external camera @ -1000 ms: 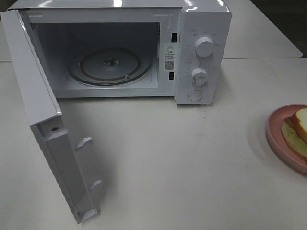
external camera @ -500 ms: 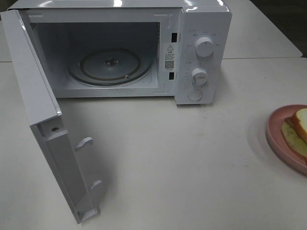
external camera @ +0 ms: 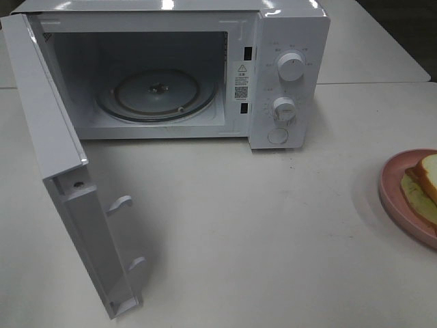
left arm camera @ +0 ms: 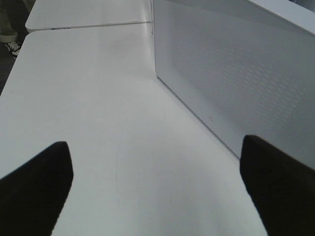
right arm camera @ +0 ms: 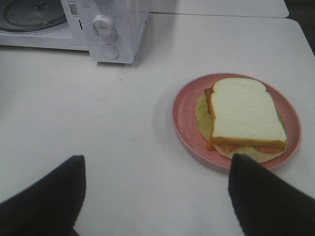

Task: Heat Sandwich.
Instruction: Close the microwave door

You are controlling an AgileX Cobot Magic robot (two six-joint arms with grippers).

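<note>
The sandwich [right arm camera: 246, 110], white bread over a yellow-green and orange filling, lies on a round pink plate [right arm camera: 184, 118]. In the high view the sandwich [external camera: 427, 184] is cut off by the right edge of the picture. My right gripper [right arm camera: 157, 201] hovers open just short of the plate, one dark fingertip [right arm camera: 266, 196] near its rim, with nothing between the jaws. My left gripper [left arm camera: 157, 196] is open over bare table beside a white perforated panel [left arm camera: 236, 73] of the microwave. Neither gripper shows in the high view.
The white microwave [external camera: 287, 68] stands at the back, its door [external camera: 54, 157] swung wide toward the front left. A glass turntable [external camera: 157, 92] lies bare inside. Two knobs and a button sit on its right panel. White table [external camera: 259, 225] spreads between microwave and plate.
</note>
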